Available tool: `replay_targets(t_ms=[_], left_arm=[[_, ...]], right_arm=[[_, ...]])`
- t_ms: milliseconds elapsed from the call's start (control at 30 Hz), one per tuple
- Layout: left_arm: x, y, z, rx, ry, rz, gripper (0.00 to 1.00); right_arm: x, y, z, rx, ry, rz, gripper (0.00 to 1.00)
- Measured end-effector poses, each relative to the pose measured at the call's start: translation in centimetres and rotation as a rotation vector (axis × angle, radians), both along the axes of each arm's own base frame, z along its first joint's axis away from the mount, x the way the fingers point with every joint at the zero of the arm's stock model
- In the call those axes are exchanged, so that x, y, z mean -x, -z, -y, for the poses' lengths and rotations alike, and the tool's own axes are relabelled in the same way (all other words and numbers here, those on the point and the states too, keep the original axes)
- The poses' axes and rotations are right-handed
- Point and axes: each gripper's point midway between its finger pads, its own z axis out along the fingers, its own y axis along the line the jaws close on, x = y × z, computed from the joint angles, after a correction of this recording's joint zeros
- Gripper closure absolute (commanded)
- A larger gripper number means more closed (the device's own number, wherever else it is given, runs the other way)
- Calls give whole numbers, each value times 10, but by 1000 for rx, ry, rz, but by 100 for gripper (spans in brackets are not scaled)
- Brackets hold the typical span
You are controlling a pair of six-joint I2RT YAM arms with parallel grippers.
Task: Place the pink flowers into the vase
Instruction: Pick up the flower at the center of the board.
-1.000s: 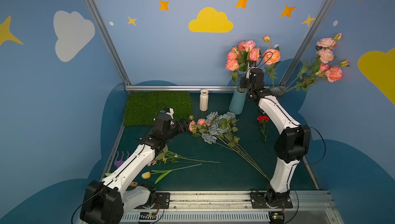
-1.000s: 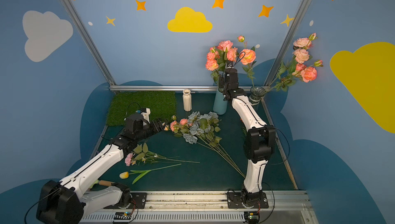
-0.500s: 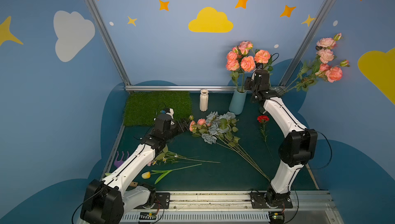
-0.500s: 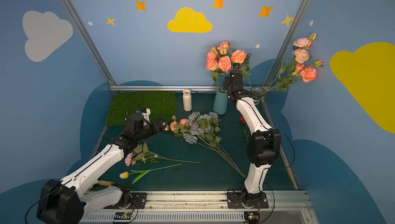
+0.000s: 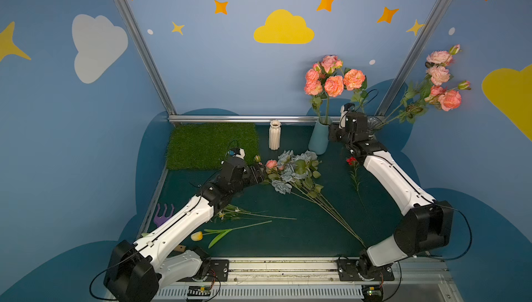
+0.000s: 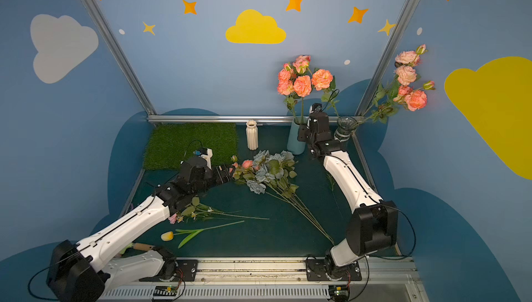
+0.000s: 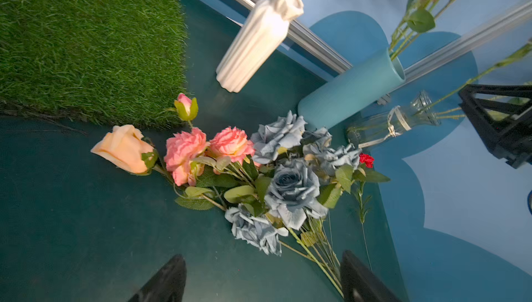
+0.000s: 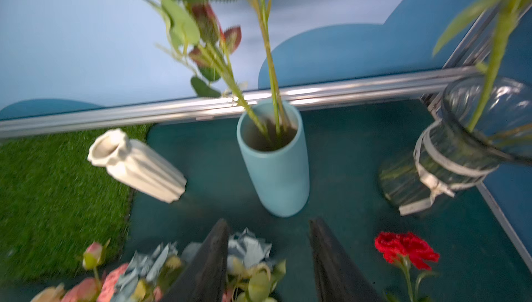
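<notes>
A bunch of pink flowers (image 5: 331, 80) stands with its stems in the blue vase (image 5: 319, 139) at the back; the stems enter the vase mouth (image 8: 269, 130) in the right wrist view. My right gripper (image 5: 331, 135) is beside that vase, open and empty, its fingers (image 8: 218, 246) apart in front of the vase. More pink flowers (image 5: 271, 164) lie on the table by the grey-blue roses. My left gripper (image 5: 260, 172) is open just left of them, holding nothing (image 7: 262, 256). Two pink blooms (image 7: 207, 149) and a peach bud (image 7: 123, 149) lie ahead of it.
A glass vase (image 5: 374, 123) at the back right holds another pink bunch (image 5: 440, 84). A white ribbed vase (image 5: 274, 139), a grass mat (image 5: 213, 145), grey-blue roses (image 5: 290, 171), a red carnation (image 5: 351, 160), a yellow tulip (image 5: 197, 236) and a purple rake (image 5: 164, 214) are on the table.
My right gripper opened and let go of the pink bunch, which now stands in the blue vase. The right arm dropped down beside the vase. The left arm moved a little to the right, toward the flowers on the table.
</notes>
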Motion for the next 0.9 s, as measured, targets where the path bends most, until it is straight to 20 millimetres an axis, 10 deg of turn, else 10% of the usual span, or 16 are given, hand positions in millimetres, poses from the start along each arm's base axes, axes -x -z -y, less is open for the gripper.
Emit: replay_targets(t_ms=[300, 900], left_arm=[[31, -8, 25, -91, 23, 8, 17], [32, -12, -31, -157, -144, -52, 16]], right_arm=[[79, 36, -12, -35, -69, -117, 52], [167, 137, 2, -5, -94, -403, 52]])
